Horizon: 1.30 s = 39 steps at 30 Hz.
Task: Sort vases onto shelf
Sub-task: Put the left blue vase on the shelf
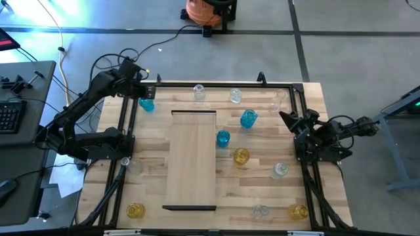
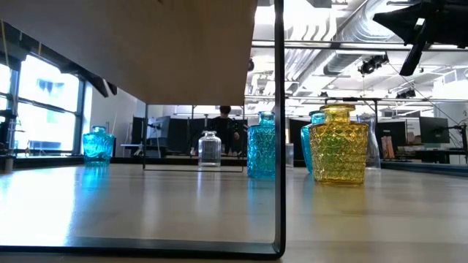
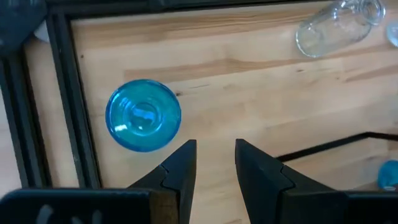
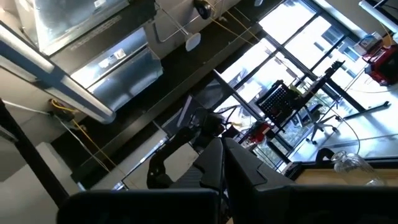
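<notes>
Hovering over blue vase near table's far-left corner, left gripper slightly spread; right gripper pressed together.

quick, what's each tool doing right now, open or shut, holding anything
Left tool: open, empty, above the table beside a blue vase.
Right tool: shut, empty, raised at the table's right edge.

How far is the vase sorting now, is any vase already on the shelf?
None placed: the shelf carries no vase. In hand: the left claw, open, hovers beside a blue vase without gripping it. Left: every vase on the table; the right claw waits shut.
</notes>
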Available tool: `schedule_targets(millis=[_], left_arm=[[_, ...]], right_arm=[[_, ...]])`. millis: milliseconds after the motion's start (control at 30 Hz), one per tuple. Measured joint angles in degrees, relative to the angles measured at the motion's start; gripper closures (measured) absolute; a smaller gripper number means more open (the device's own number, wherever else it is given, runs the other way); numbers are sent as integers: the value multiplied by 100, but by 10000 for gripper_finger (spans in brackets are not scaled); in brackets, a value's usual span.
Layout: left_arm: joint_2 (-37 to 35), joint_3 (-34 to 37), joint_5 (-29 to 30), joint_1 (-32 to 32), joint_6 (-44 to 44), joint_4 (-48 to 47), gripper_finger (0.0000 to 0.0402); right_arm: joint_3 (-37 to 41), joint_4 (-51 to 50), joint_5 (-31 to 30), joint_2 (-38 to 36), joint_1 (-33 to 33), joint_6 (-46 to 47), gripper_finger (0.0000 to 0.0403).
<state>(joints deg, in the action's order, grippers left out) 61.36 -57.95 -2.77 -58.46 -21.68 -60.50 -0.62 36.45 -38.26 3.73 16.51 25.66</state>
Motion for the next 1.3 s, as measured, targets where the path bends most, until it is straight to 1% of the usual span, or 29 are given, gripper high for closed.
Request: schedule_targets(millis=[233,300,367,533,633,767,933,1033,1133,1300], left_arm=[[-4,0,54,-4,1423,270,300],[-4,-2,54,-4,1701,345,300],[-4,-2,116,-5,1700,342,300],[55,-2,441,19,1169,390,300],[137,-2,626,128,1038,379,291],[249,-2,632,164,1031,110,257],[415,-2,742,172,980,41,187],[521,-4,754,193,980,42,153],[626,-4,811,195,980,34,136],[848,-4,1024,286,976,-8,133]], right_arm=[[0,0,20,0,0,1,403],[0,0,20,0,0,-3,403],[-1,0,19,0,0,-3,403],[0,0,17,0,0,-16,403],[0,-5,17,0,0,-18,403],[0,-18,17,0,0,-17,403],[0,-20,15,0,0,-16,403],[0,-20,15,0,0,-18,403],[-2,-20,15,0,0,-18,403],[0,-20,13,0,0,-16,403]])
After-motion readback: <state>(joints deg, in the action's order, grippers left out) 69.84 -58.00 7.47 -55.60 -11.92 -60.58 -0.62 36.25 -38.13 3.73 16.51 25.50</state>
